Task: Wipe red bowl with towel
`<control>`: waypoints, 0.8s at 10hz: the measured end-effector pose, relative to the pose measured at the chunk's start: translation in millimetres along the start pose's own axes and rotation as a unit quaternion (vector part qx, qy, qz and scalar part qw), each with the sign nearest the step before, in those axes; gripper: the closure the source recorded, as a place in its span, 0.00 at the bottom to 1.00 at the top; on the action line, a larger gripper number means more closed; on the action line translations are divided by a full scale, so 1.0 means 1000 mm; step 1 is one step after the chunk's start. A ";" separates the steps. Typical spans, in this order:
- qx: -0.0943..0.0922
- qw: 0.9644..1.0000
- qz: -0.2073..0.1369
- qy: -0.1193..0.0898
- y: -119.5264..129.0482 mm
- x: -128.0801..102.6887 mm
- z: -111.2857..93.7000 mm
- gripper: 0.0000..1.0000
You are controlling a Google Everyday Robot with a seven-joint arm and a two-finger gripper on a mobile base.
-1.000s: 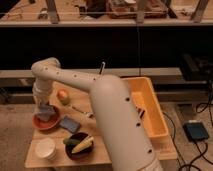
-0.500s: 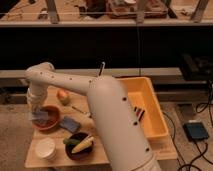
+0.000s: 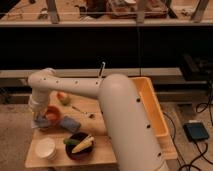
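I hold the gripper [image 3: 39, 116] low, the red bowl [image 3: 54, 114] touching beside it, seemingly a pale towel [image 3: 41, 123] beneath for wiping; its grip I cannot tell.

On your table [image 3: 107, 152] the gripper [image 3: 40, 119] sits at the far left edge, over the towel [image 3: 42, 123], which lies against the front-left rim of the left bowl [image 3: 54, 113]. Behind that bowl and slightly to its right you have the fruit [image 3: 63, 97]. Just to the bowl's right lies the sponge [image 3: 70, 123], with the spoon [image 3: 82, 112] behind the sponge and further right. Along the front edge the cup [image 3: 46, 148] stands on the left and the front bowl [image 3: 75, 150] just to its right, with the corn [image 3: 82, 144] lying in it, while the bin [image 3: 156, 112] takes up the table's right side.
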State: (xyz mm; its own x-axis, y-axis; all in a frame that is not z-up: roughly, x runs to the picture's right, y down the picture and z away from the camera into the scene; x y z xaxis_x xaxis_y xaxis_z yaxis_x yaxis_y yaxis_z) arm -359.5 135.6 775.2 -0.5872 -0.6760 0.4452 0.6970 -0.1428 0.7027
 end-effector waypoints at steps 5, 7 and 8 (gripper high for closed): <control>-0.031 0.998 0.061 0.005 0.068 -0.009 -0.018 1.00; -0.043 0.997 0.069 0.008 0.085 0.007 -0.021 1.00; -0.047 0.997 0.067 0.009 0.087 0.016 -0.022 1.00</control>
State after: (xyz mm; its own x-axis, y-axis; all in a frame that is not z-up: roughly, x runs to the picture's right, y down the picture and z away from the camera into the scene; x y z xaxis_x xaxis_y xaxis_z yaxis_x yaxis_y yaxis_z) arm -298.9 96.9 831.4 -0.4797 -0.7064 0.5205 0.8048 -0.1178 0.5818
